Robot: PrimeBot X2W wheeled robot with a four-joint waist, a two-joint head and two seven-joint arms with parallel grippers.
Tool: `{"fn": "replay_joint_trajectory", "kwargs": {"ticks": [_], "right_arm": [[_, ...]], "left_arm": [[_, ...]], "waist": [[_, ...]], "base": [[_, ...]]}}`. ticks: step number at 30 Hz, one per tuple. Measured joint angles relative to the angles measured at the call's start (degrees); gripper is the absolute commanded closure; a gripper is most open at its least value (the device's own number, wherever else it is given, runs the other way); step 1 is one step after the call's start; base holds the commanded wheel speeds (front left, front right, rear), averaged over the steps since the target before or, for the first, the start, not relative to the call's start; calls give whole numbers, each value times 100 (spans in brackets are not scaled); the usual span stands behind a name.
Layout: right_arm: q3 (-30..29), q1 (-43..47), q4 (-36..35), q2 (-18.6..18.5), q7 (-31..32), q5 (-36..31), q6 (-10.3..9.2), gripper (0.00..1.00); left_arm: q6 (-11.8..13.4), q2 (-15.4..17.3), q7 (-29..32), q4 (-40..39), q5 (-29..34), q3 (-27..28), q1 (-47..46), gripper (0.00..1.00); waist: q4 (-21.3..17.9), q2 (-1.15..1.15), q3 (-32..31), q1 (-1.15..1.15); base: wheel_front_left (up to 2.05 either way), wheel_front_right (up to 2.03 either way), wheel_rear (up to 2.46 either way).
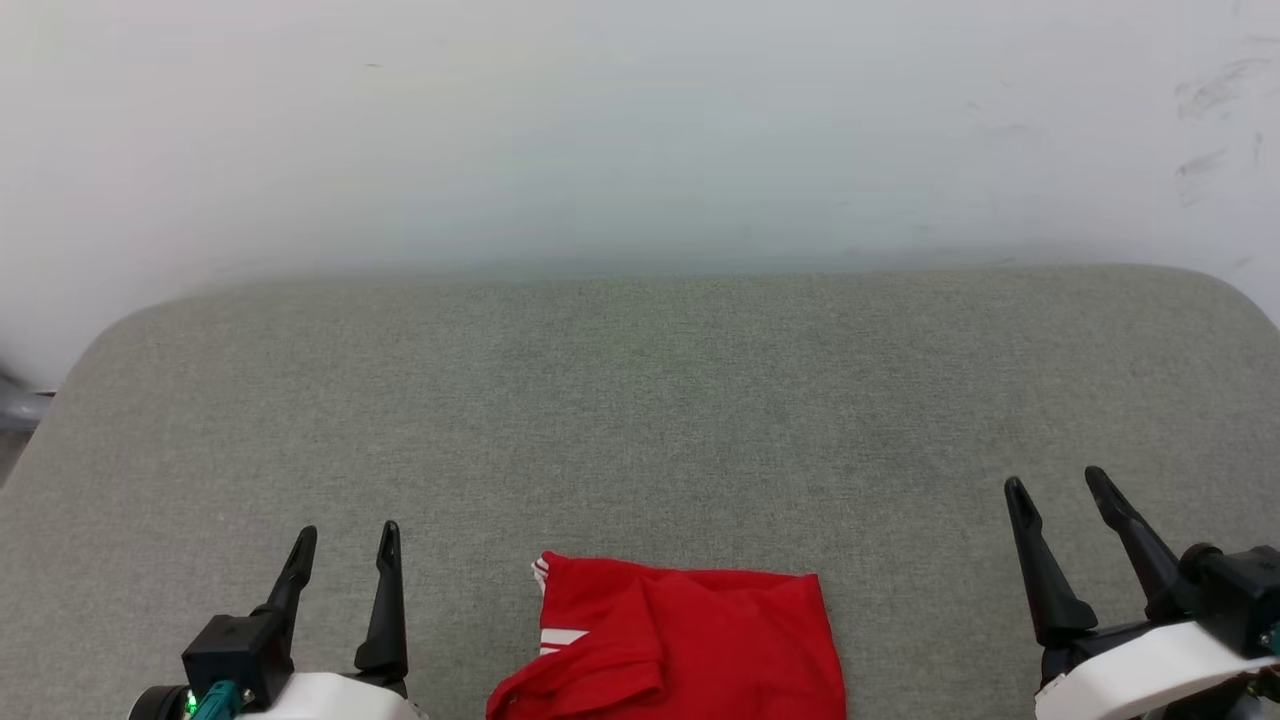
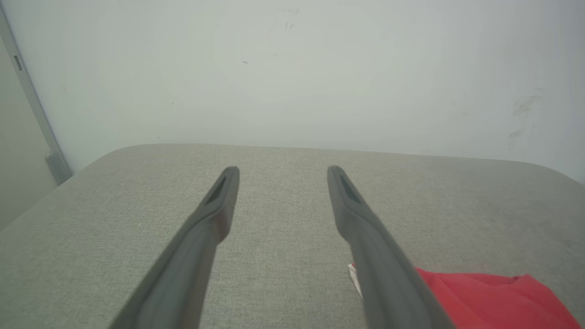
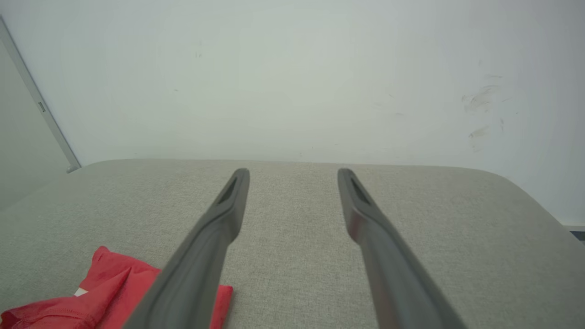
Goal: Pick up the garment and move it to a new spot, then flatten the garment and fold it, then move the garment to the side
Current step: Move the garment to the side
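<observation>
Fingers (image 1: 386, 600) on the left gripper (image 1: 348, 529) and right gripper (image 1: 1055, 480) stand wide, empty. We note the garment (image 1: 690, 640) folded on the grey cloth surface (image 1: 640, 400), between them, touching neither.

Desk (image 1: 640, 400): grey woven cloth, matt, coarse-grained. Garment (image 1: 700, 640): soft red cloth, matt, rumpled. Left claw (image 1: 348, 533) and right claw (image 1: 1055, 481): smooth dark plastic, dull sheen. Wall (image 1: 640, 120): smooth, scuffed.
</observation>
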Motion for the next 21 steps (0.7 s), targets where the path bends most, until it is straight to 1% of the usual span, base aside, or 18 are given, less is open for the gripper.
{"fn": "replay_joint_trajectory", "kwargs": {"ticks": [7,8,11,12,13,16,19,21], "right_arm": [[-109,73,-133,81,236,-64,0,0],[-152,85,-127,98,325,-24,0,0],[-410,140,12,147,776,385,0,0],[-410,140,12,147,776,385,0,0],[-612,218,181,119,1137,723,0,0],[-804,279,516,-19,1862,1282,-1,0],[-742,341,801,-190,2615,1735,-1,0],[-558,334,920,-282,3007,2047,-1,0]], "left_arm": [[-40,-68,0,30,-1,45,-15,0],[-47,-78,0,33,-1,55,-32,0],[-87,-111,-1,33,0,77,-136,0],[-87,-111,-1,33,0,77,-136,0],[-113,-131,-1,25,2,100,-192,0],[-172,-171,-1,12,16,135,-272,0],[-214,-240,-2,-32,65,165,-369,0],[-250,-290,-8,-56,113,187,-463,0]], "waist": [[43,0,41,0],[53,0,56,1],[109,0,111,1],[109,0,111,1],[166,0,152,0],[271,0,224,1],[377,0,342,1],[457,0,436,1]], "base": [[0,0,0],[0,0,0],[0,0,0],[0,0,0],[0,0,0],[0,0,0],[0,0,0],[0,0,0]]}}
